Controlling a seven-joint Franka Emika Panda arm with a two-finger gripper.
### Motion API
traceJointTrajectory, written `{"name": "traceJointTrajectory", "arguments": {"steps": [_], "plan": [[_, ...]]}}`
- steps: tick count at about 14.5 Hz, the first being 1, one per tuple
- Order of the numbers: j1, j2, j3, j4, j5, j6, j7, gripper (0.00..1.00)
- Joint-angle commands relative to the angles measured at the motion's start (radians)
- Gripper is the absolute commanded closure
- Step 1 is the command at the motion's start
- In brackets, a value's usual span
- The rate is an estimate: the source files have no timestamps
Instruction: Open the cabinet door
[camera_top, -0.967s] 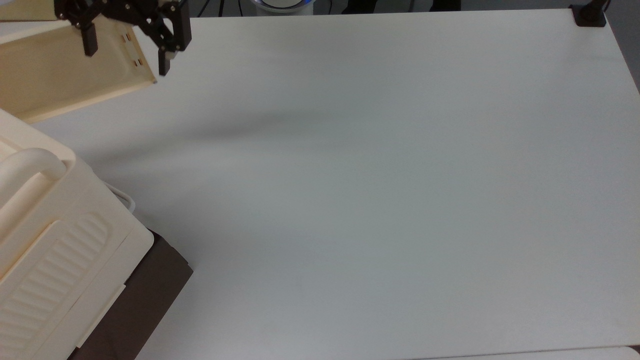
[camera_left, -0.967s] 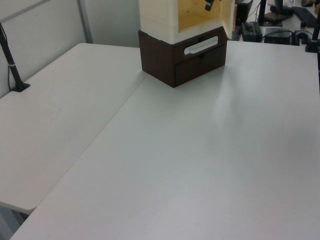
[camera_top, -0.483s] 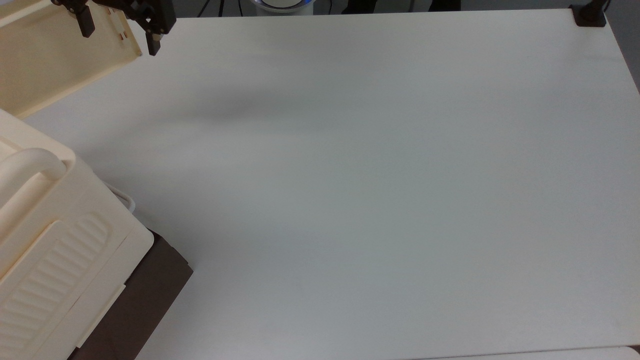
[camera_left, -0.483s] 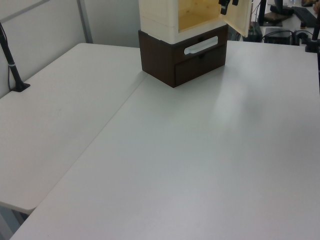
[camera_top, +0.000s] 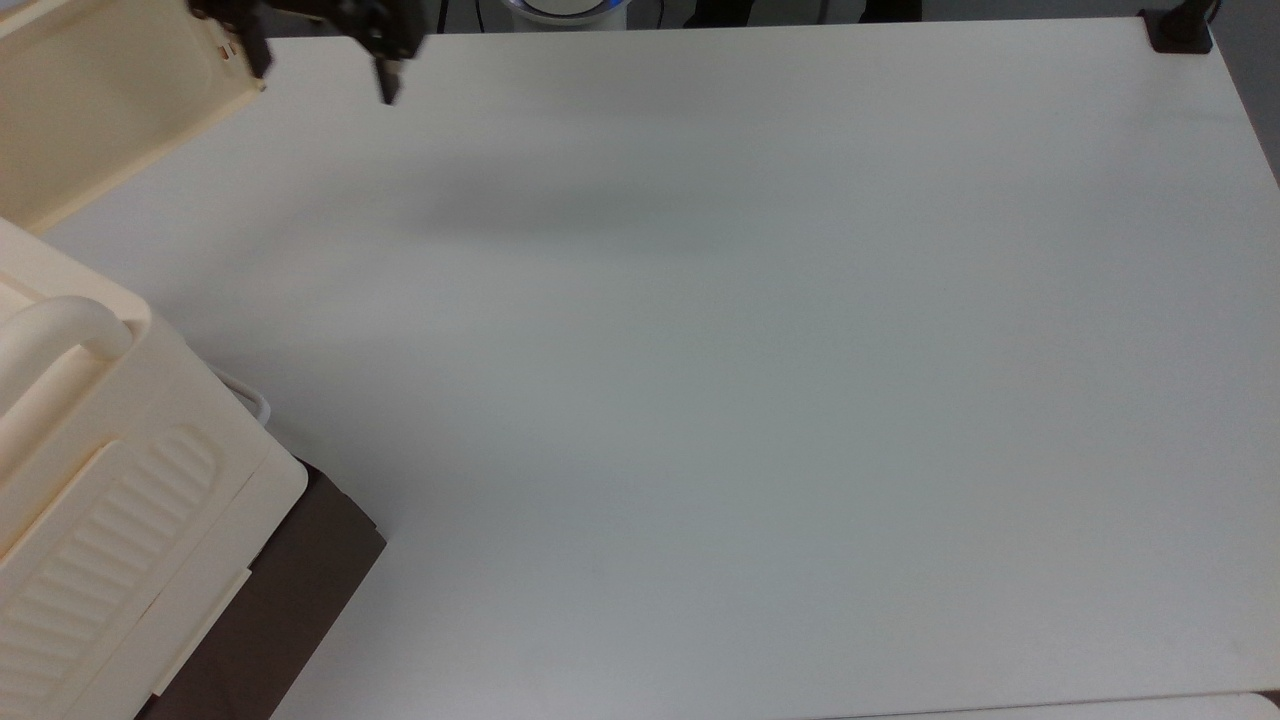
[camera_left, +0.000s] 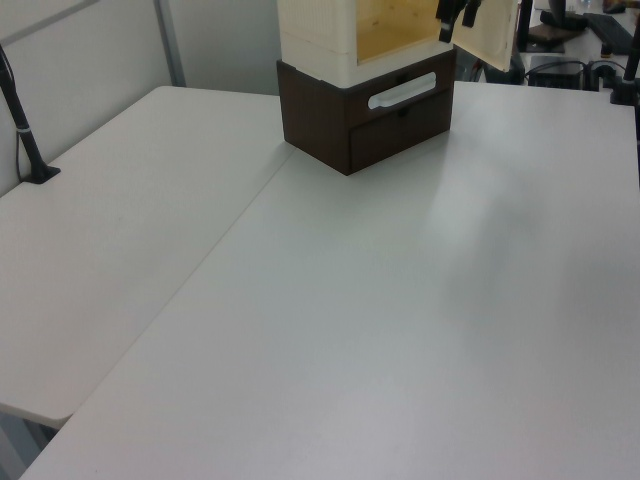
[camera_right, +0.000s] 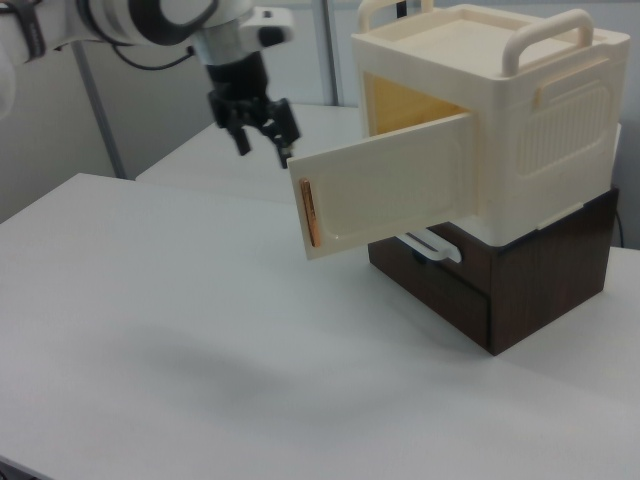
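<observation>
Swinging wider: cabinet door (camera_right: 385, 190); gripper (camera_right: 263, 135) now clear, fingers apart.

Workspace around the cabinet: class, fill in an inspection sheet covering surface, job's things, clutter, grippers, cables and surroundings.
Surface: white table, bare in the middle.
Job's things: cabinet door swung open, yellowish inside of the cabinet showing; cabinet sits on a dark brown drawer unit.
Clutter: nothing seen.
Grippers: gripper open, apart from the door's free edge, holding nothing.
Cables: dark cables past the table's far edge in the left view.
Surroundings: black clamp at a table corner; grey partition.
</observation>
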Motion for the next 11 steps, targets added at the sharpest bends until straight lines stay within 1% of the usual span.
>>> {"name": "traceJointTrajectory", "arguments": {"steps": [1,2,3,5,11], "plan": [[0.086,-0.049,0.031,-0.087,0.007,-0.007,0.067,0.0],[0.115,-0.058,0.031,-0.108,0.006,-0.009,0.094,0.0],[0.128,-0.067,0.031,-0.13,-0.002,-0.007,0.13,0.0],[0.157,-0.075,0.031,-0.144,-0.004,-0.01,0.139,0.0],[0.152,-0.072,0.031,-0.142,-0.005,-0.026,0.138,0.0]]}}
